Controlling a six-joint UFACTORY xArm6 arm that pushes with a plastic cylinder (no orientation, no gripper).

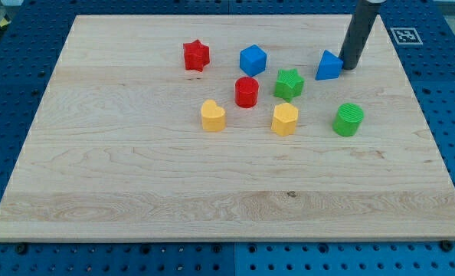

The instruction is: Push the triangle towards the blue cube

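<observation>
The blue triangle (pixel 328 66) lies near the view's top right of the wooden board (pixel 135 176). My tip (pixel 350 67) stands right against the triangle's right side, touching or nearly touching it. The blue cube (pixel 253 60) sits to the triangle's left, about a hundred pixels away, with the green star (pixel 289 83) lying just below the line between them.
A red star (pixel 196 55) is left of the blue cube. A red cylinder (pixel 247 92), a yellow heart (pixel 212 116), a yellow hexagon (pixel 285 119) and a green cylinder (pixel 348 119) lie in the board's middle. The board's top edge is well behind my tip.
</observation>
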